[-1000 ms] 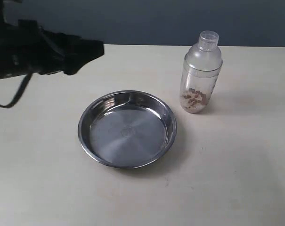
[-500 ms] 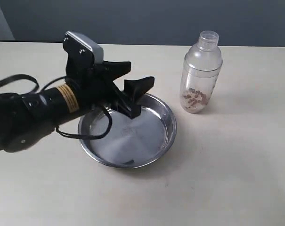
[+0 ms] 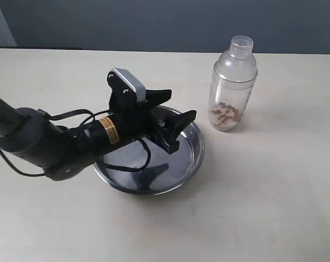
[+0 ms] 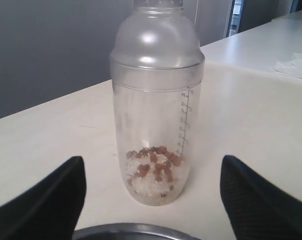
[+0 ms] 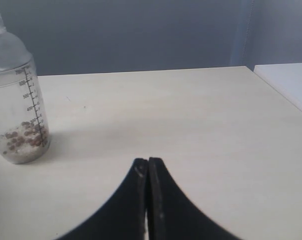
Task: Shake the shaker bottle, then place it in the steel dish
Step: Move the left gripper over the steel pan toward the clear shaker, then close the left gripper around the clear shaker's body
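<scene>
The shaker bottle (image 3: 233,84) stands upright on the table at the back right, frosted clear plastic with brown granules at its bottom. To its left lies the steel dish (image 3: 189,164), round and shiny. My left gripper (image 3: 178,112) hovers open over the dish, its fingers pointing at the bottle and short of it. In the left wrist view the bottle (image 4: 155,105) stands centred between the spread fingers (image 4: 56,200), with the dish rim (image 4: 136,232) just below. My right gripper (image 5: 148,162) is shut and empty, with the bottle (image 5: 16,95) off to one side; it is out of the exterior view.
The beige table (image 3: 263,207) runs to a dark wall at the back. The left arm's body and cable (image 3: 50,144) lie across the dish's left side. A white surface (image 5: 290,82) adjoins the table's right edge in the right wrist view.
My left arm has swung in from the back left, across the dish and toward the bottle, with its gripper open. Bottle and dish have not moved.
</scene>
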`<state>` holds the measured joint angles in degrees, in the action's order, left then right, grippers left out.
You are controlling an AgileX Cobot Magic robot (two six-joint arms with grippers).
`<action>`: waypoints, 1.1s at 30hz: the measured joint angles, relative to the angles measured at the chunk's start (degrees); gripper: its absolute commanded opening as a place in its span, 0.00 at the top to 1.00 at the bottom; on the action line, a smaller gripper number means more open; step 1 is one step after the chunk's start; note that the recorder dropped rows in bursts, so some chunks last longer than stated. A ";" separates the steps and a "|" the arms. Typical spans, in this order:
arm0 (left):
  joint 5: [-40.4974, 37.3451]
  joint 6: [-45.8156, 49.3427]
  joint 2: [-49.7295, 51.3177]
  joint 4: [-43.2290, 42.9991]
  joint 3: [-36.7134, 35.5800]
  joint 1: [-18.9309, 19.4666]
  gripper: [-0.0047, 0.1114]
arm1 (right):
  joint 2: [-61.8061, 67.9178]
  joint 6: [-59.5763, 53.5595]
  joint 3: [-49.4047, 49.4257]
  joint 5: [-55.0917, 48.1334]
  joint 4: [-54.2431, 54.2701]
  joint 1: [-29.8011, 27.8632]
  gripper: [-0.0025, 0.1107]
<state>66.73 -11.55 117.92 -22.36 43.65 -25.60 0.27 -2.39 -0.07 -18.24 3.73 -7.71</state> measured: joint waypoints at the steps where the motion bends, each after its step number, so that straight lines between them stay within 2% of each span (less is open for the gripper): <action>1: -0.15 0.00 0.77 0.00 1.08 0.00 0.35 | 0.00 0.00 0.00 0.00 0.00 0.00 0.99; 7: -1.31 -1.48 6.70 -0.25 8.82 0.00 0.32 | 0.00 0.00 0.00 0.00 0.00 0.00 0.99; 13: -1.32 -2.47 7.52 -7.47 12.64 -0.03 0.32 | 0.00 0.00 0.00 0.00 0.00 0.00 0.99; 16: -3.86 -2.99 7.52 -10.30 14.64 -0.03 0.32 | 0.00 0.00 0.00 0.00 0.00 0.00 0.99; 22: -5.57 -9.71 8.64 -11.22 16.70 -0.03 0.32 | 0.00 0.00 0.00 0.00 0.00 0.00 0.99; 25: -5.57 -11.22 9.78 -10.56 18.29 -0.03 0.23 | 0.00 0.00 0.00 0.00 0.00 0.00 0.99; 28: -6.43 -11.77 11.34 -10.56 20.04 -0.03 0.05 | 0.00 0.00 0.00 0.00 0.00 0.00 0.99; 33: -8.94 -14.61 14.71 -12.08 24.04 -0.03 0.05 | 0.00 0.00 0.00 0.00 0.00 0.00 0.99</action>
<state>57.79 -26.17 132.63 -34.44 67.70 -25.63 0.27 -2.39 -0.07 -18.24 3.73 -7.71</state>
